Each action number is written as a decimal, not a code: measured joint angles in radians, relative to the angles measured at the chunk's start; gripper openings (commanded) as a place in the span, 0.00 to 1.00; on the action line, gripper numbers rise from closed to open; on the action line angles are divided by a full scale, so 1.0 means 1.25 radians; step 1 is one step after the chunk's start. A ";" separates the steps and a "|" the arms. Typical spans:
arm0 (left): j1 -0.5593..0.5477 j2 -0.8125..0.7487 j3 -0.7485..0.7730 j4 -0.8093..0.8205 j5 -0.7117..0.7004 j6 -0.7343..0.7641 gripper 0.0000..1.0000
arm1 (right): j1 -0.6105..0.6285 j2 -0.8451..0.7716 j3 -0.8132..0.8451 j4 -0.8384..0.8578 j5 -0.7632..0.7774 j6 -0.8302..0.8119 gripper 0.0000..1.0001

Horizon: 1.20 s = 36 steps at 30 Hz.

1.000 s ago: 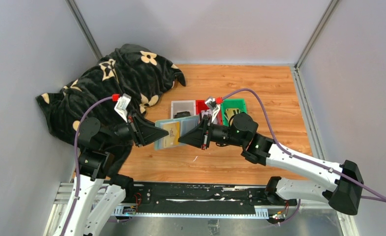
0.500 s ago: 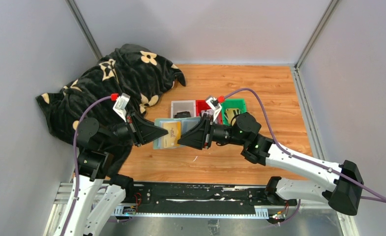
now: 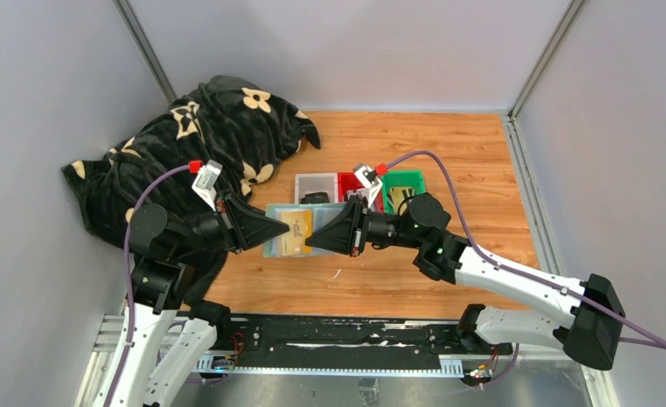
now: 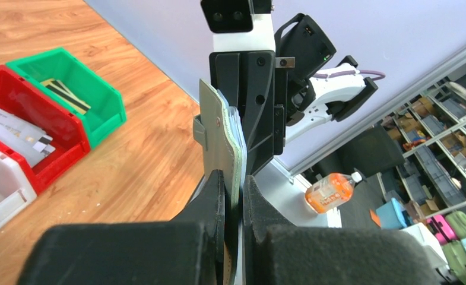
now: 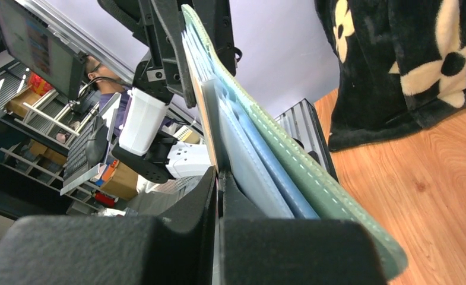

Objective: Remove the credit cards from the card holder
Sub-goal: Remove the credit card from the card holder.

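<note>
So, left claw (image 4: 235, 178) is clamped on the holder (image 4: 218, 133), right claw (image 5: 218, 178) pinched on the gold card (image 3: 296, 229); my worry's a thin grip slipping off as I pull.

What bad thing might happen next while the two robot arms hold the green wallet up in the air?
1. The card holder hangs above the table, pinched at one edge by the left gripper; a hard tug might slide it free and drop it.
2. The right gripper is shut on the gold card's thin edge; it might slip off, or pinch the pocket too, leaving the card stuck.
</note>
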 measured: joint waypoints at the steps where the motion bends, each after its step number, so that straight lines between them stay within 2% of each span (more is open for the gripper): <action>1: 0.000 0.000 0.003 0.001 0.002 -0.002 0.00 | 0.000 -0.006 -0.005 0.006 0.001 0.000 0.00; 12: -0.007 0.014 0.015 -0.002 0.018 -0.006 0.00 | -0.023 -0.082 -0.072 0.031 0.015 0.002 0.00; 13: -0.006 0.014 0.020 -0.001 0.019 -0.006 0.00 | -0.028 -0.089 -0.078 0.032 0.016 0.003 0.03; 16: -0.006 0.014 0.029 0.000 0.018 -0.006 0.00 | -0.031 -0.089 -0.083 0.040 0.015 0.009 0.26; 18: -0.006 0.014 0.029 0.000 0.018 -0.007 0.00 | -0.031 -0.074 -0.081 0.059 0.005 0.019 0.34; 20: -0.006 0.014 0.029 -0.001 0.014 -0.008 0.01 | -0.031 -0.052 -0.074 0.076 -0.009 0.031 0.38; 27: -0.005 0.014 0.029 0.000 0.006 -0.009 0.01 | -0.033 0.006 -0.036 0.098 -0.045 0.045 0.39; 31: -0.005 0.012 0.030 0.000 0.005 -0.008 0.01 | -0.035 0.014 -0.029 0.101 -0.057 0.048 0.32; 36: -0.005 0.009 0.033 -0.004 0.002 0.004 0.01 | -0.037 0.019 -0.019 0.101 -0.069 0.051 0.28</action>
